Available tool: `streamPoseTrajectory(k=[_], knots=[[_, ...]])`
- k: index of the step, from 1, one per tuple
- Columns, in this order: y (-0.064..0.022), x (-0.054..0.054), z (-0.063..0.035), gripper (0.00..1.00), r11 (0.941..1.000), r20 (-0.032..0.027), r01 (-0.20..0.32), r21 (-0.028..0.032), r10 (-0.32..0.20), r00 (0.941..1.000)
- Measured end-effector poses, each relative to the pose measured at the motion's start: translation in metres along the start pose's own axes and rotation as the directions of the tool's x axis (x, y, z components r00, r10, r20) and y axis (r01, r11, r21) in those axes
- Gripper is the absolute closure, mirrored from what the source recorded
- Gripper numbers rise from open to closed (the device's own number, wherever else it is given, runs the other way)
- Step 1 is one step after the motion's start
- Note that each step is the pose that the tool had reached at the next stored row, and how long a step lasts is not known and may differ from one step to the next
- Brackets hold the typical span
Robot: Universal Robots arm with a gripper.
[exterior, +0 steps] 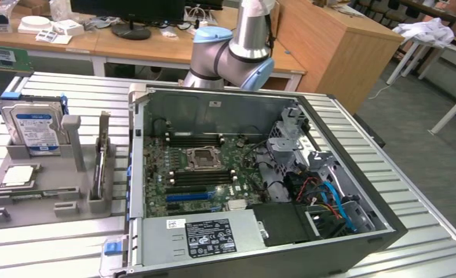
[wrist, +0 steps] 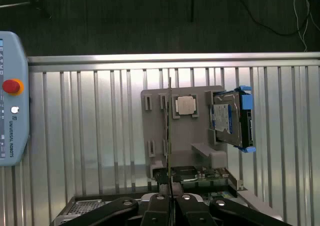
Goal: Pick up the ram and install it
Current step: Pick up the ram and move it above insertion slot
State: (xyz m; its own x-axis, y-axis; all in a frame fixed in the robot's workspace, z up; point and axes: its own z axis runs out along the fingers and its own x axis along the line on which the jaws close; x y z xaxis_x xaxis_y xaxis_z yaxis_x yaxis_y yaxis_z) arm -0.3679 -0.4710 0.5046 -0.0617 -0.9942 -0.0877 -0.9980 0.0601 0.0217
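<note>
**Jaws.** The gripper has its jaws closed on the ram, a thin green board held between them.

**Relation to the ram.** In the wrist view, the ram appears edge-on as a thin dark line. That line runs straight out from the seam between the jaws, so its long axis lies in the plane of the jaw seam. It sticks out ahead of the jaws, held between them.

**Position of the ram.** The ram is held in the air above the bench, clear of the grey holder. In the exterior view its long axis runs roughly left to right, across the line of the nearest side wall of the computer case.

**Surroundings.** The holder rests on the bench just beside the case, on the exterior view's left. A hard drive stands upright in the same holder, on the side of the ram towards the case.
</note>
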Motion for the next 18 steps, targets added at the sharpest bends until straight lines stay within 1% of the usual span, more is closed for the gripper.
streamPoseTrajectory(k=[18], knots=[[0.0, 0.0, 0.0, 0.88, 1.0, 0.0, 0.0, 0.0, 0.0, 1.0]])
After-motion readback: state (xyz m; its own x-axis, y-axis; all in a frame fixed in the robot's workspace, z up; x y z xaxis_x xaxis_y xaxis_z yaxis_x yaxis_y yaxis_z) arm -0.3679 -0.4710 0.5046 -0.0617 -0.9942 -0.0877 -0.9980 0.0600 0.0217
